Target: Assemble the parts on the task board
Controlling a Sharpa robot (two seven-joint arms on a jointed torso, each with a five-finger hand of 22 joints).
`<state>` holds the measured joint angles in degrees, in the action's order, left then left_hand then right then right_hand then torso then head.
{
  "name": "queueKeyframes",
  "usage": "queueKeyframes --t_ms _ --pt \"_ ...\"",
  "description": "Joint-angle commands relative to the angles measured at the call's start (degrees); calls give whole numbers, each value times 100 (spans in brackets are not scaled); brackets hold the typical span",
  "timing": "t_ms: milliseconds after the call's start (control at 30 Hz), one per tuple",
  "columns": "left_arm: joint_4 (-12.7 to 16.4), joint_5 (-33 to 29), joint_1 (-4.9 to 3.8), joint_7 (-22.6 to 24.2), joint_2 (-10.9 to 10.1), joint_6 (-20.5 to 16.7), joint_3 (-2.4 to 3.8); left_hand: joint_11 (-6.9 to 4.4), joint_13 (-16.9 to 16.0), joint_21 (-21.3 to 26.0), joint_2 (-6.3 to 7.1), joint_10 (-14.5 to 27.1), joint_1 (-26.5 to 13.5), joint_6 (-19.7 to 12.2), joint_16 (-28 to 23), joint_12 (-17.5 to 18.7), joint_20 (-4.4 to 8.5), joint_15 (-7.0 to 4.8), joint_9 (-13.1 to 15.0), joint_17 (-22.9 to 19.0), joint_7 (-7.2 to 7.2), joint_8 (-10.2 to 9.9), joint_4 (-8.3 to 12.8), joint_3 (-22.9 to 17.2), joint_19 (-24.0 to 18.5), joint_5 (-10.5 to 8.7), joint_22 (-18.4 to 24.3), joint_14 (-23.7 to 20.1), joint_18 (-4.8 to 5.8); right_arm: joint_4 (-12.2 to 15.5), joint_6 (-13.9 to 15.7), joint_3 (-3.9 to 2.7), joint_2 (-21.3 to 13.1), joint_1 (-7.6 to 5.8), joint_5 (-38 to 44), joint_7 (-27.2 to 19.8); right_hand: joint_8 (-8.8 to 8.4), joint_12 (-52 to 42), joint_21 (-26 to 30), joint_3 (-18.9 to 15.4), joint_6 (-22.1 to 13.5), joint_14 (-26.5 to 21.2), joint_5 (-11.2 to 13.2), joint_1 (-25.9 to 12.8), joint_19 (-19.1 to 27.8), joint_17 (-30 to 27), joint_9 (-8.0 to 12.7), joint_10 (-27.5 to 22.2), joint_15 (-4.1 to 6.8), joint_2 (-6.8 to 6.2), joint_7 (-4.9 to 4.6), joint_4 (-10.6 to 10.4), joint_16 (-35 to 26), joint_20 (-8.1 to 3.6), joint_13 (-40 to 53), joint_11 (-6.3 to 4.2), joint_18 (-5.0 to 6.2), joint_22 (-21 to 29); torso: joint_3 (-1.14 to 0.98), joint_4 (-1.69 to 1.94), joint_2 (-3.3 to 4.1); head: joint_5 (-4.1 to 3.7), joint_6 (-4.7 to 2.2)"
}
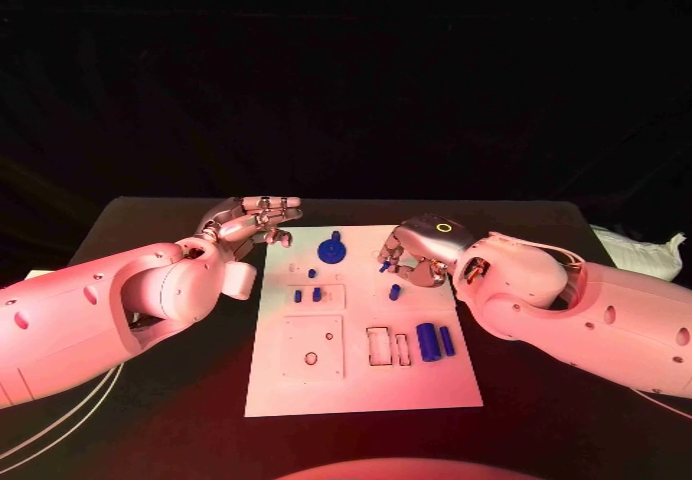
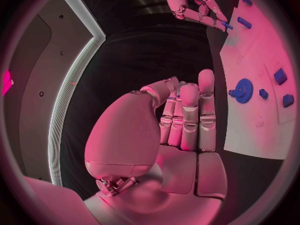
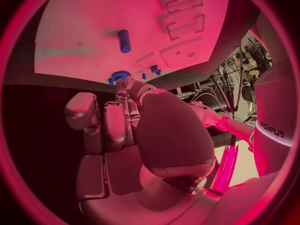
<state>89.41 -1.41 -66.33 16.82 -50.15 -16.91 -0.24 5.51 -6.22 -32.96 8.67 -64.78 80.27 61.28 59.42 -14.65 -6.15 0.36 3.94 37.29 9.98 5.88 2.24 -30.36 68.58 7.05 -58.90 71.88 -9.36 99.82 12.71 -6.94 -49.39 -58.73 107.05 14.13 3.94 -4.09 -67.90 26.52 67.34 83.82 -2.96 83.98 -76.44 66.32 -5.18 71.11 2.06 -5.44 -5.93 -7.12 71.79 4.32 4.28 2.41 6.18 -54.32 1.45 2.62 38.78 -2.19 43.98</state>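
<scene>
Where the black table [image 1: 159,400] fills the head view, its surface is matte and dark, with a black backdrop behind it and a crumpled white cloth [image 1: 642,252] at its far right corner. One white task board [image 1: 364,330] lies at the centre, between the two hands.

Parts on the board, counted in the head view:
- One blue gear [image 1: 333,249], just beyond the left hand's fingertips toward the board's middle.
- Two small blue pegs [image 1: 307,295] side by side in a raised square.
- One small blue piece [image 1: 312,272] between the gear and the pegs.
- One blue pin [image 1: 395,292] just below the right hand's fingers.
- One blue cylinder [image 1: 427,336] and one slimmer blue bar [image 1: 447,342], beside two rectangular slots.

Left hand [image 1: 254,222]: fingers extended and pressed side by side, holding nothing, beside the board's far left edge.

Right hand [image 1: 415,252]: fingers curled over the board's far right part, pinching a small blue peg [image 1: 385,265] at the fingertips.
</scene>
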Motion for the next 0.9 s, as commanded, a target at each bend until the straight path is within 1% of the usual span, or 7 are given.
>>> queueKeyframes --t_ms 33,200,267,400,467,700,900 --pt "13 25 3 23 25 113 2 -1 -7 39 -51 35 -20 -57 -31 -29 10 8 -10 -11 -1 4 12 15 -14 -11 12 -51 -109 137 -4 31 129 35 -2 -14 31 32 -19 26 17 278 -15 -35 -35 -1 -8 45 -33 5 -12 4 -26 -3 -8 15 47 -6 10 11 -1 78 23" --pt "17 25 4 22 45 118 2 -1 -7 39 -51 35 -20 -57 -31 -29 10 8 -10 -11 -1 4 12 15 -14 -11 12 -51 -109 162 -152 126 347 86 0 -59 27 34 -20 39 15 278 -16 -38 -37 -1 -9 47 -35 7 -22 16 -25 -3 -13 22 47 -7 10 16 11 177 68" --pt "23 25 5 21 49 119 2 -1 -7 39 -51 35 -20 -57 -31 -29 10 8 -10 -11 -1 4 12 15 -14 -11 12 -51 -109 149 -221 161 427 127 3 -74 26 35 -21 43 15 277 -17 -38 -37 -3 -9 46 -36 7 -25 21 -26 -2 -15 25 47 -7 8 7 14 212 86" --pt "35 26 5 22 55 122 2 -1 -7 39 -51 35 -20 -57 -31 -29 10 8 -10 -11 -1 4 12 15 -14 -11 12 -51 -109 104 -378 230 571 230 15 -93 22 39 -16 52 11 276 -19 -41 -34 -4 -9 44 -40 6 -34 34 -26 -1 -20 32 49 2 15 1 16 258 119" --pt "36 27 5 24 60 124 2 -1 -7 39 -51 35 -20 -57 -31 -29 10 8 -10 -11 -1 4 12 15 -14 -11 12 -51 -109 73 -442 263 642 276 25 -103 19 40 -15 54 9 276 -19 -48 -34 -6 -10 43 -43 3 -39 38 -27 0 -22 37 49 2 10 -8 14 282 137" --pt "31 28 5 29 91 145 2 1 -8 43 -52 43 -22 -63 -36 -35 8 10 -10 -24 2 3 15 20 -14 -11 16 -56 -109 -41 -565 329 848 408 147 -118 18 41 -14 55 8 275 -20 -52 -33 -6 -10 42 -45 3 -42 41 -26 1 -24 40 49 4 4 8 13 309 178" --pt "27 29 5 29 97 152 2 1 -8 43 -52 43 -22 -63 -36 -35 8 10 -10 -24 2 3 15 20 -14 -11 16 -56 -109 -88 -627 354 931 451 187 -116 18 41 -12 58 8 275 -21 -53 -32 -8 -10 42 -46 4 -44 44 -28 1 -25 41 50 8 2 2 10 340 201"
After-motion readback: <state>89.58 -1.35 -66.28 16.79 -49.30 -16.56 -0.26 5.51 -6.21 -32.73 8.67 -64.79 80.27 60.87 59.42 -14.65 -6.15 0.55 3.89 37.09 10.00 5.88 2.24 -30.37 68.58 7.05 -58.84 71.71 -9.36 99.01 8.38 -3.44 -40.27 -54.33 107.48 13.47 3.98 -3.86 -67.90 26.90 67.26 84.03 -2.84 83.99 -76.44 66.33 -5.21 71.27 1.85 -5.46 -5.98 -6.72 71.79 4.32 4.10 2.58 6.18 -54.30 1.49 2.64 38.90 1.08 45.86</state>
